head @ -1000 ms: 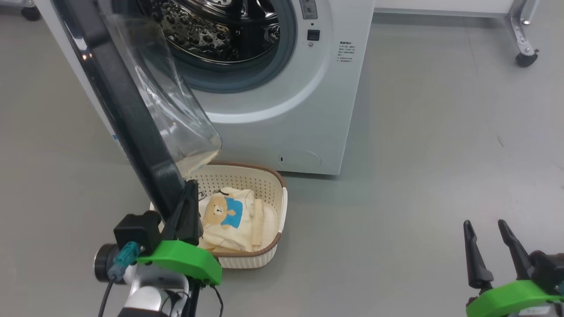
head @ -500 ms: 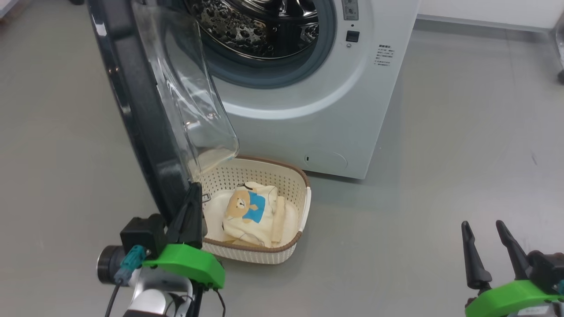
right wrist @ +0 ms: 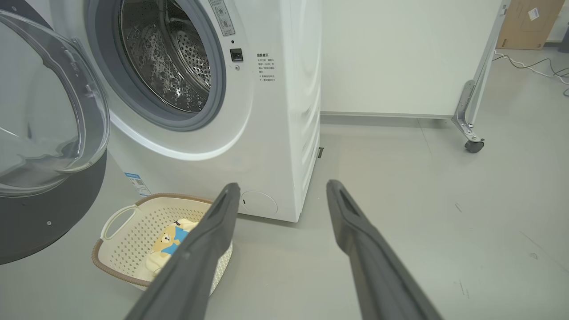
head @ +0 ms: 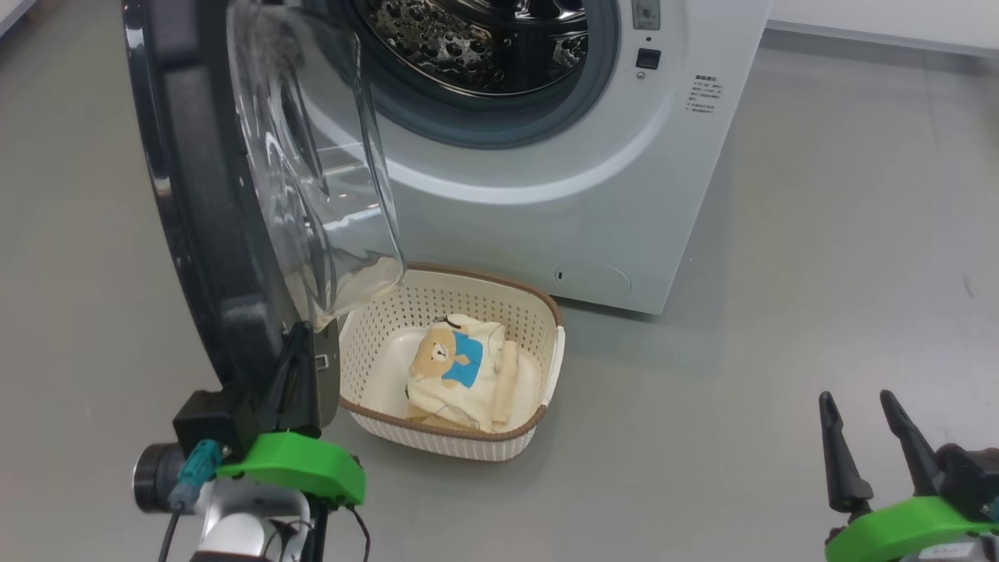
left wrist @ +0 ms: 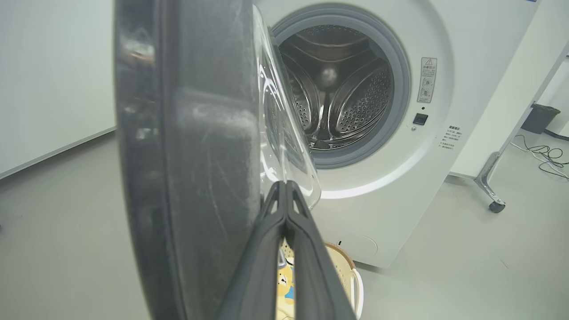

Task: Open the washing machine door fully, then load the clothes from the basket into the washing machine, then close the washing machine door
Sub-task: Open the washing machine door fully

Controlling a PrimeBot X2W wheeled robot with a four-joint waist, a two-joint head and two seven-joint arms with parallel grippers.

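The white washing machine (head: 546, 195) stands with its steel drum (head: 484, 39) exposed. Its washing machine door (head: 195, 195) hangs open to the left, black rim edge-on and the clear glass bowl (head: 312, 156) bulging right. My left gripper (head: 308, 334) is shut, its tips beside the rim's lower inner edge, just below the bowl (left wrist: 284, 133). In the left wrist view that gripper (left wrist: 282, 184) has its fingers pressed together with nothing between them. The cream basket (head: 437, 300) sits on the floor under the door, holding the bear-print clothes (head: 460, 371). My right gripper (head: 856, 400) hangs open at the lower right, far from everything.
Grey floor (head: 780, 312) stretches wide to the machine's right. A white panel on a metal leg with a caster (right wrist: 473, 144) stands behind to the right, with cables (left wrist: 546, 155) and a dark bin (left wrist: 538, 118) beyond it. The basket (right wrist: 124, 231) lies left of my right gripper (right wrist: 282, 186).
The head camera has shifted, moving the whole scene right. Against the machine, the door has swung wider to the left, with my shut left gripper following its lower edge. The right gripper is unchanged.
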